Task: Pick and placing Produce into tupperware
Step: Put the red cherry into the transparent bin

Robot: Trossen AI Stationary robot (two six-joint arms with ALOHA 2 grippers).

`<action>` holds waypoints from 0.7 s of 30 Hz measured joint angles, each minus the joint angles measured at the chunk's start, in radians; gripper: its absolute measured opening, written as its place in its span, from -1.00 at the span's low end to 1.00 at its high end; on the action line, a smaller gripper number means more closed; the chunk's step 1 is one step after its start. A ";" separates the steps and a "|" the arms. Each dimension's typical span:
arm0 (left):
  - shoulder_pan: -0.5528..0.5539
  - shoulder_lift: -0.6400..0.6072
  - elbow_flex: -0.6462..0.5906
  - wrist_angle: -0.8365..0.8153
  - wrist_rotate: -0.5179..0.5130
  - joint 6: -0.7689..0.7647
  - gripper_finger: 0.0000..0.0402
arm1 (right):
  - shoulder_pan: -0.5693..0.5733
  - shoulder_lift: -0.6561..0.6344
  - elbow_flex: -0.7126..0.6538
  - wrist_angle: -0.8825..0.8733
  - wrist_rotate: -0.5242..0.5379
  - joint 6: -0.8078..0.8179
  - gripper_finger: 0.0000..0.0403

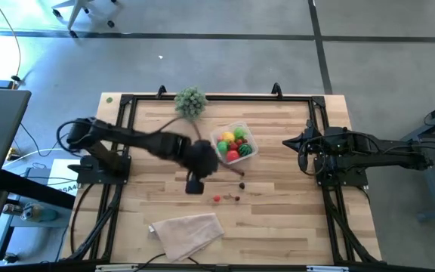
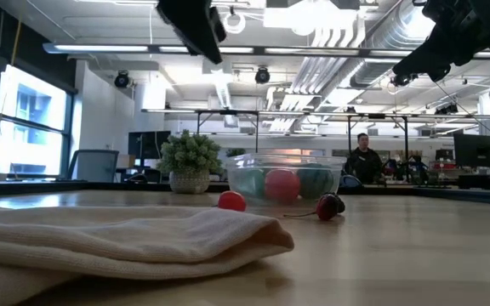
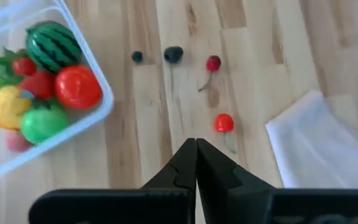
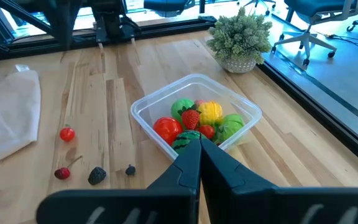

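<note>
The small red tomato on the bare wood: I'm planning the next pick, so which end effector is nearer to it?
Left. The left end effector, shut, hangs just beside the small red tomato; the right end effector waits across the table, past the tupperware.

No readable text, label, brand, number or sign shows in any view, except 'SA4' on a white label left of the table in the high view. A pale sheet with dark marks lies at about nine o'clock off the table's left edge in the high view, but its marks are too small to make out.
</note>
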 joint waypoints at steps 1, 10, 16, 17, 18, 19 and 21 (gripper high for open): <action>-0.023 -0.022 -0.056 0.049 -0.031 -0.020 -1.00 | 0.000 0.000 0.000 0.000 0.000 0.000 -1.00; -0.152 -0.113 -0.526 0.754 -0.144 -0.154 -0.97 | 0.000 0.000 0.000 0.000 0.000 0.000 -1.00; -0.151 -0.084 -0.597 0.818 -0.087 -0.221 -0.86 | 0.000 0.000 0.000 0.000 0.000 0.000 -1.00; -0.151 -0.078 -0.596 0.826 -0.086 -0.226 -0.82 | 0.000 0.000 0.000 0.000 0.000 0.000 -1.00; -0.151 -0.071 -0.595 0.833 -0.083 -0.227 -0.78 | 0.000 0.000 0.000 0.000 0.000 0.000 -1.00; -0.151 -0.064 -0.595 0.835 -0.080 -0.227 -0.73 | 0.000 0.000 0.000 0.000 0.000 0.000 -1.00; -0.151 -0.047 -0.596 0.859 -0.075 -0.227 -0.63 | 0.000 0.000 0.000 0.000 0.000 0.000 -1.00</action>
